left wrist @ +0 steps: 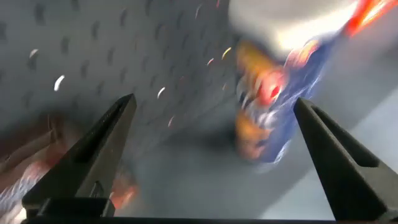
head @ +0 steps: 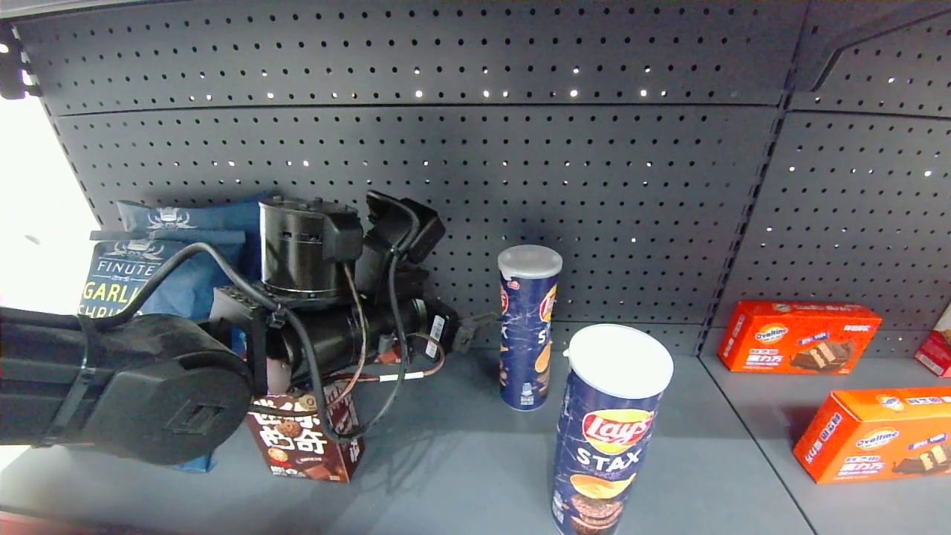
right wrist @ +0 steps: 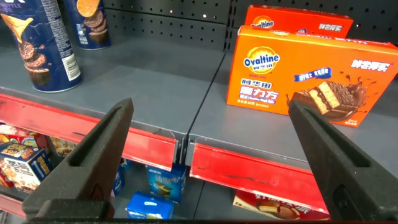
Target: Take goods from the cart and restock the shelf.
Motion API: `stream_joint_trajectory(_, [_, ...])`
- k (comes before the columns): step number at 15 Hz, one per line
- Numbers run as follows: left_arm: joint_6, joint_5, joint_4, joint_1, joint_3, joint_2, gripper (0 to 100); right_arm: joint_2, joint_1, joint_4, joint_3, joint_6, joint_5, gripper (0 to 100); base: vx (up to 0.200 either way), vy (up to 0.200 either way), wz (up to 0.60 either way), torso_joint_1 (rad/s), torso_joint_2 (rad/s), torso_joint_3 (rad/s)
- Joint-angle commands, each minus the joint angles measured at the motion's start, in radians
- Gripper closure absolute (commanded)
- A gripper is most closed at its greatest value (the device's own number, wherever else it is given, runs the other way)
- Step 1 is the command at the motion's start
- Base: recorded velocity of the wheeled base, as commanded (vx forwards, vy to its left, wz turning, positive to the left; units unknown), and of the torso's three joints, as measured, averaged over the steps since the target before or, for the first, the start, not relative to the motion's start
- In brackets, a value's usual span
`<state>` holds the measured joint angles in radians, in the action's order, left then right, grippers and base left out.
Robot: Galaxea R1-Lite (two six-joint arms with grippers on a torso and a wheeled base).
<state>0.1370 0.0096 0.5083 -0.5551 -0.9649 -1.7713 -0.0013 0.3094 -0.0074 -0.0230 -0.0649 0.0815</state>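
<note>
Standing on the shelf [head: 446, 475], two chip cans [head: 527, 327] are recorded. Left gripper [left wrist: 214, 99] and right gripper [right wrist: 211, 104] fingers are held spread, empty.

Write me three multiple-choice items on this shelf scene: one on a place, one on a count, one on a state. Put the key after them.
1. Seen from the head, where do the orange boxes lie relative to the chip cans?
A. On top of them
B. To the robot's left
C. To the robot's right

2. How many chip cans stand on the shelf?
A. Two
B. One
C. Four

3. The right claw is:
A. Shut on a chip can
B. Open, holding nothing
C. Shut on an orange box

Key:
1 C: the boxes sit on the shelf section to the right of the cans.
2 A: one can stands near the back panel and one nearer the front.
3 B: the claw is spread wide with nothing in it.
</note>
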Motion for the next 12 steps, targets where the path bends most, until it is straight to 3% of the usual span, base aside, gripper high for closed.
stream_joint_trajectory(1, [0.010,0.030,-0.024,-0.017,-0.005,0.018,0,0.001,0.001,0.000,0.000,0.000,0.001,0,0.000,0.000,0.00,0.000,0.00,0.000])
stream_joint_trajectory(2, [0.010,0.030,-0.024,-0.017,-0.005,0.018,0,0.001,0.001,0.000,0.000,0.000,0.001,0,0.000,0.000,0.00,0.000,0.00,0.000])
stream_joint_trajectory(4, [0.076,0.072,-0.094,-0.006,-0.066,0.016,0,0.001,0.001,0.000,0.002,0.002,0.001,0,0.000,0.000,0.00,0.000,0.00,0.000])
stream_joint_trajectory(5, [0.087,0.082,-0.126,-0.009,-0.083,0.016,0,0.001,0.001,0.000,0.000,0.002,0.001,0,0.000,0.000,0.00,0.000,0.00,0.000])
stream_joint_trajectory(6, [0.092,0.089,-0.188,-0.022,-0.117,0.018,0,0.001,0.001,0.000,0.002,0.002,0.001,0,0.000,0.000,0.00,0.000,0.00,0.000])
stream_joint_trajectory(12, [0.099,0.087,-0.182,-0.060,-0.113,-0.019,0,0.001,0.001,0.000,0.002,0.004,0.003,0,0.000,0.000,0.00,0.000,0.00,0.000])
